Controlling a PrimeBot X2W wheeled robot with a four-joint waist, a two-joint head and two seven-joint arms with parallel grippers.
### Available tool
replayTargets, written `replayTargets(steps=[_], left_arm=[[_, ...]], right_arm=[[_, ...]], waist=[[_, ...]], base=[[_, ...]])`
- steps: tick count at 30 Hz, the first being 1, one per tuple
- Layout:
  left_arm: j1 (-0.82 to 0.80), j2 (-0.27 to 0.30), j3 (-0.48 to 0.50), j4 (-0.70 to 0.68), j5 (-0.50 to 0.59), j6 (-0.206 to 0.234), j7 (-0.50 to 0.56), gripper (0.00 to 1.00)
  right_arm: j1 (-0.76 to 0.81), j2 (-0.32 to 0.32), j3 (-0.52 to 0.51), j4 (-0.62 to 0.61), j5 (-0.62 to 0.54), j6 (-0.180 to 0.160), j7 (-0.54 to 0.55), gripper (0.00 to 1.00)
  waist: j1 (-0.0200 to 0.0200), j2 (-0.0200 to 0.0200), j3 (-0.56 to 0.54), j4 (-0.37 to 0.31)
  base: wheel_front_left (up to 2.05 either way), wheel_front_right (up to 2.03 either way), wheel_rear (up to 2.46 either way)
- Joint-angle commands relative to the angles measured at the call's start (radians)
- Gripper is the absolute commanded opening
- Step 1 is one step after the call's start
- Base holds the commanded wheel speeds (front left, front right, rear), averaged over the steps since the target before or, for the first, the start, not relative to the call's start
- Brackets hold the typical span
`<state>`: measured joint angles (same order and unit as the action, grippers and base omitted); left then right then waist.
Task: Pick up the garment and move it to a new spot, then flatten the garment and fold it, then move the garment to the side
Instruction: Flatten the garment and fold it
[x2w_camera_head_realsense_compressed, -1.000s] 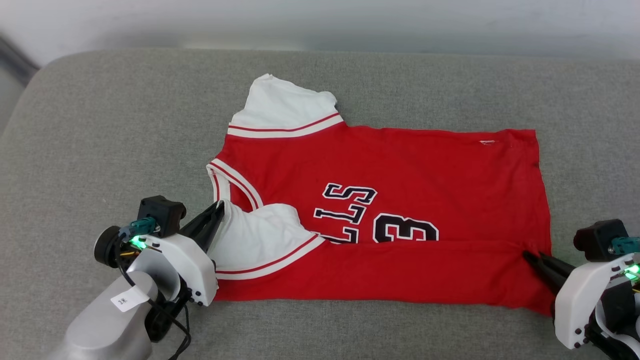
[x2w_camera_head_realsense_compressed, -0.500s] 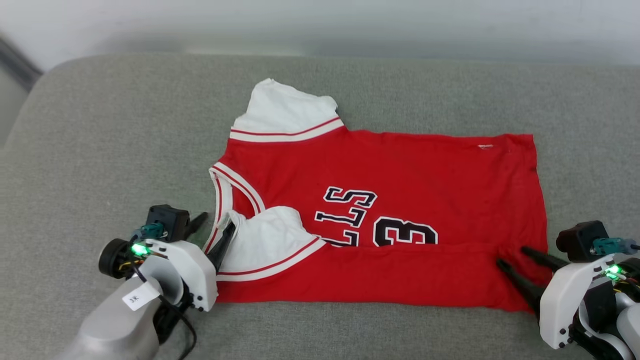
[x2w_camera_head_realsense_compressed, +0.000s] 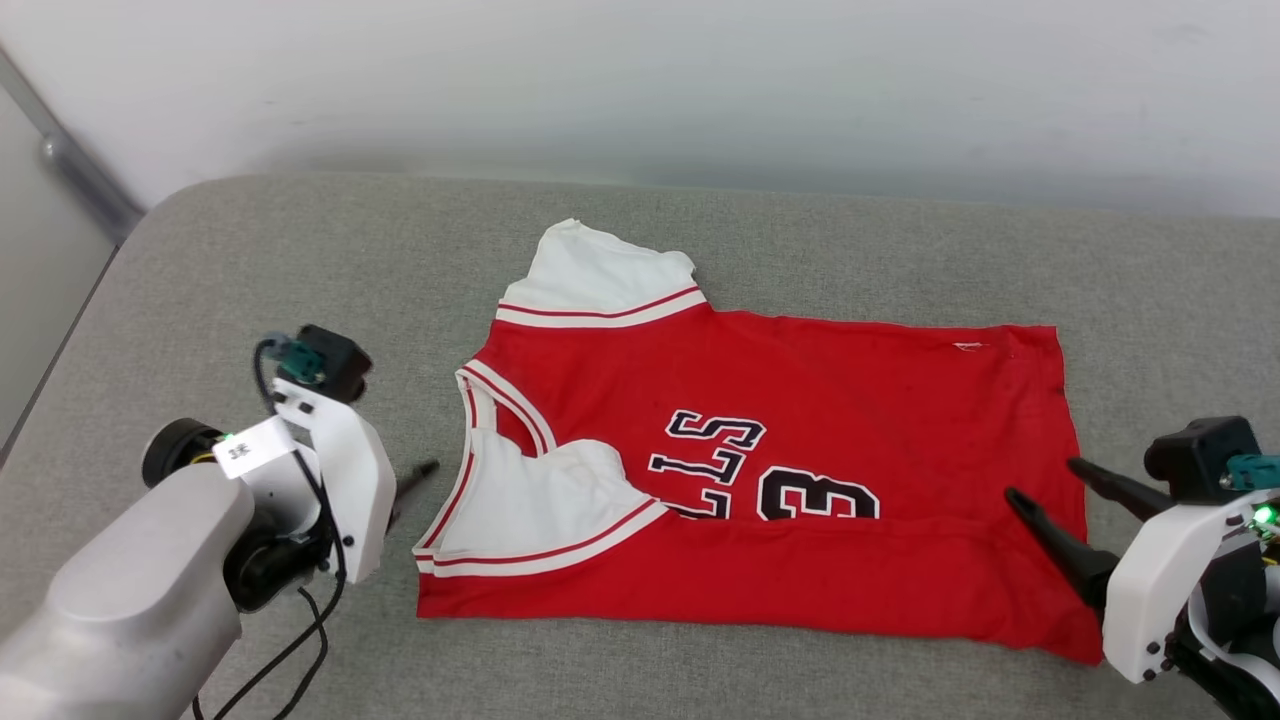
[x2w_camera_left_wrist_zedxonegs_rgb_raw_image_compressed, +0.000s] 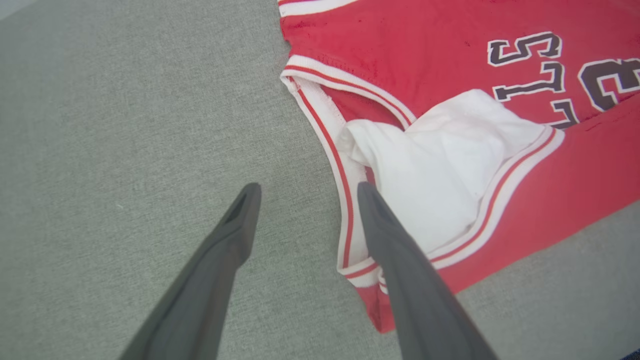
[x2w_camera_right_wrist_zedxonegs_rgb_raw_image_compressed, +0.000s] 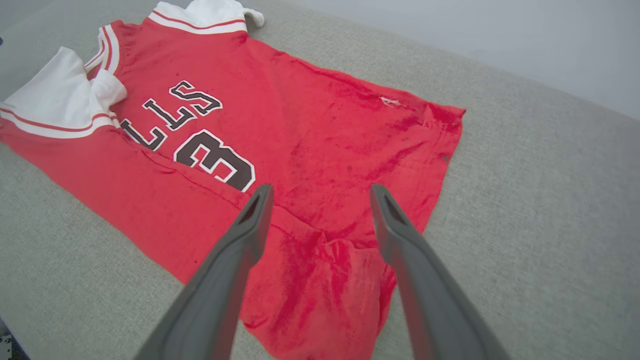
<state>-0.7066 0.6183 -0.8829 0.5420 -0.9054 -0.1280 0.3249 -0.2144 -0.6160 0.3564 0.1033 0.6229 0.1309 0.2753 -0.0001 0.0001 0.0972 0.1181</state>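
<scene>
The garment (x2w_camera_head_realsense_compressed: 850, 400), a red jersey with a black-and-white "3", lies spread sideways on the grey cushion, collar to the left. Its near long edge is folded up over the lower lettering, and one white sleeve (x2w_camera_head_realsense_compressed: 540, 495) lies on the chest. The other sleeve (x2w_camera_head_realsense_compressed: 600, 275) sticks out at the far side. My left gripper (x2w_camera_left_wrist_zedxonegs_rgb_raw_image_compressed: 307, 190) is open and empty just left of the striped collar trim (x2w_camera_left_wrist_zedxonegs_rgb_raw_image_compressed: 345, 200), lifted off the cloth. At the hem corner (x2w_camera_right_wrist_zedxonegs_rgb_raw_image_compressed: 325, 280) my right gripper (x2w_camera_head_realsense_compressed: 1043, 480) hovers open, holding nothing.
The grey cushion (x2w_camera_head_realsense_compressed: 250, 280) stretches wide on every side of the jersey, with its rounded far-left corner near a slanted metal strip (x2w_camera_head_realsense_compressed: 70, 170). A pale wall (x2w_camera_head_realsense_compressed: 700, 80) runs behind. A black cable (x2w_camera_head_realsense_compressed: 300, 630) hangs from my left wrist.
Both grippers opened and let go of the jersey; the left one drew back leftward off the sleeve and collar. The head camera tilted up, shifting the whole picture down.
</scene>
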Motion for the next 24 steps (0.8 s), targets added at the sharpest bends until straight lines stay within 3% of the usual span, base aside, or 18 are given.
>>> replayTargets(steps=[1, 6, 11, 23, 24], left_arm=[[-0.022, 0.015, -0.017, -0.031, -0.027, -0.001, 0.068, 1.00], [-0.022, 0.057, -0.052, -0.105, -0.128, 0.000, 0.271, 1.00], [-0.002, 0.071, -0.080, -0.110, -0.193, 0.000, 0.403, 1.00], [0.051, 0.001, -0.140, 0.001, -0.214, 0.006, 0.459, 1.00], [0.053, -0.002, -0.148, 0.008, -0.211, 0.004, 0.455, 0.45]], right_arm=[[0.016, 0.007, -0.001, -0.009, -0.010, 0.000, 0.007, 1.00], [0.026, 0.018, -0.003, -0.025, -0.014, 0.000, 0.026, 1.00], [0.015, 0.027, -0.003, -0.030, -0.015, 0.000, 0.042, 1.00], [-0.033, 0.037, 0.017, -0.010, -0.007, 0.000, 0.062, 1.00], [-0.038, 0.035, 0.016, -0.009, -0.006, 0.000, 0.060, 1.00]], waist=[[0.0001, -0.0001, 0.000, -0.001], [0.0001, -0.0001, 0.009, -0.014], [0.0001, -0.0001, 0.028, -0.037], [0.0001, -0.0001, 0.078, -0.085], [0.0001, -0.0001, 0.080, -0.087]], base=[[0.00, 0.00, 0.00], [0.00, 0.00, 0.00], [0.00, 0.00, 0.00], [0.00, 0.00, 0.00], [0.00, 0.00, 0.00]])
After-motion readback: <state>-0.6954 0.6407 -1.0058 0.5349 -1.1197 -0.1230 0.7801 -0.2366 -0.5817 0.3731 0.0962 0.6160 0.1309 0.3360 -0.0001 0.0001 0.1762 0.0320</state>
